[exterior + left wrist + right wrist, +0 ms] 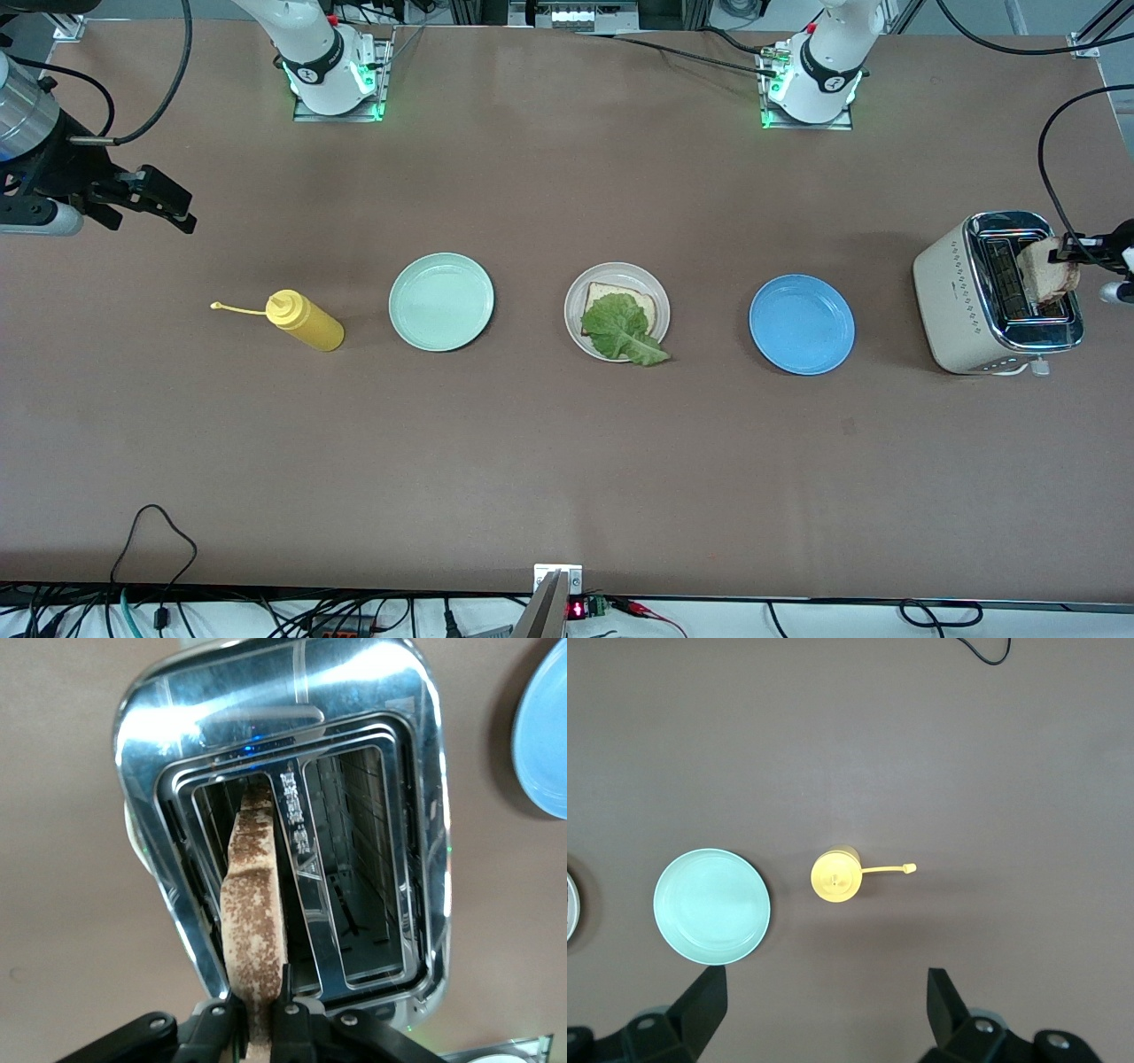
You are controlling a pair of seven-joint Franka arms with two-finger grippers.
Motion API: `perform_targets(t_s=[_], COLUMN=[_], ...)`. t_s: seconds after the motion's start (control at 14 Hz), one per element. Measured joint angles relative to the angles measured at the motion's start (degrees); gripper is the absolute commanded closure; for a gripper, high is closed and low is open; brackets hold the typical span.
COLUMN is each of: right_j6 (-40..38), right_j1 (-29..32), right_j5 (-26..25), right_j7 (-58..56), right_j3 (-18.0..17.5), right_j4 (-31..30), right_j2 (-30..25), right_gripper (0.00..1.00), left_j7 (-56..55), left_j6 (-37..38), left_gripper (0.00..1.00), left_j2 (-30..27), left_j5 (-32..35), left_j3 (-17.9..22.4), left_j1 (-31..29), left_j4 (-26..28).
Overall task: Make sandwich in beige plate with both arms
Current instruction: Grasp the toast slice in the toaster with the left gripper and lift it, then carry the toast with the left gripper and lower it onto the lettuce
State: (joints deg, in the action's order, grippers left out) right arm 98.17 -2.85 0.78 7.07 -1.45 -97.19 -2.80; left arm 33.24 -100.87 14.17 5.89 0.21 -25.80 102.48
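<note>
The beige plate (577, 293) sits mid-table with one bread slice (609, 294) on it and a ruffled green lettuce leaf (623, 330) on top. A second bread slice (1047, 273) stands on edge in a slot of the toaster (955, 301). My left gripper (1069, 255) is shut on that slice's upper edge. In the left wrist view its fingers (260, 1014) press both faces of the slice (255, 904) over the chrome toaster top (266, 718). My right gripper (177, 208) hovers open over bare table at the right arm's end, its jaws (824, 1001) wide apart and holding nothing.
A mint-green plate (441, 301) and a yellow squeeze bottle (306, 321) standing upright are toward the right arm's end. A blue plate (801, 323) lies between the beige plate and the toaster. Under the right wrist I see the bottle (835, 875) and mint plate (711, 904).
</note>
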Motion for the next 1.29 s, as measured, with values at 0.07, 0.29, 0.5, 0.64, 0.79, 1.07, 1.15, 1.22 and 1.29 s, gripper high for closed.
perform_targets(t_s=[0.07, 0.29, 0.5, 0.64, 0.79, 1.07, 1.15, 1.22, 1.29], right_j6=[0.0, 0.04, 0.61, 0.64, 0.64, 0.65, 0.65, 0.65, 0.64], right_j1=[0.72, 1.53, 1.77, 1.93, 1.97, 2.08, 2.14, 2.17, 2.17], right_j5=[-0.01, -0.02, -0.13, -0.15, -0.16, -0.31, -0.37, -0.52, -0.73], right_j7=[0.0, -0.15, -1.4, -1.78, -2.89, -4.8, -5.03, -5.14, -5.16], right_j3=[-0.74, -1.47, -1.49, -1.49, -1.5, -1.23, -1.1, -1.04, -1.04], right_j4=[-0.18, -0.92, -1.21, -1.24, -1.24, -1.24, -1.24, -1.24, -1.24], right_j2=[-0.21, -0.96, -1.05, -1.06, -1.11, -1.34, -1.37, -1.37, -1.38], right_gripper=[0.0, 0.0, 0.0, 0.0, 0.0, 0.0, 0.0, 0.0, 0.0], left_j7=[0.03, 0.48, 2.04, 2.05, 2.0, 1.08, 0.11, -1.61, -3.59], left_j6=[2.11, 10.2, 16.67, 18.64, 19.99, 22.8, 22.85, 22.85, 22.4], left_gripper=[0.99, 0.99, 0.99, 0.99, 0.99, 0.99, 0.99, 0.99, 0.99], left_j2=[-0.53, -2.01, -2.55, -2.55, -2.38, -0.12, 0.94, 2.48, 4.54], left_j5=[0.0, 0.0, -0.05, -0.08, -0.44, -7.48, -11.05, -15.27, -20.33], left_j3=[0.0, -0.47, -4.21, -8.91, -14.68, -24.55, -25.37, -25.65, -25.71], left_j1=[0.0, 0.05, 0.23, 0.47, 0.69, 1.94, 3.09, 4.5, 5.8], left_j4=[-1.4, -7.49, -13.32, -15.69, -16.05, -15.94, -15.88, -15.75, -15.6])
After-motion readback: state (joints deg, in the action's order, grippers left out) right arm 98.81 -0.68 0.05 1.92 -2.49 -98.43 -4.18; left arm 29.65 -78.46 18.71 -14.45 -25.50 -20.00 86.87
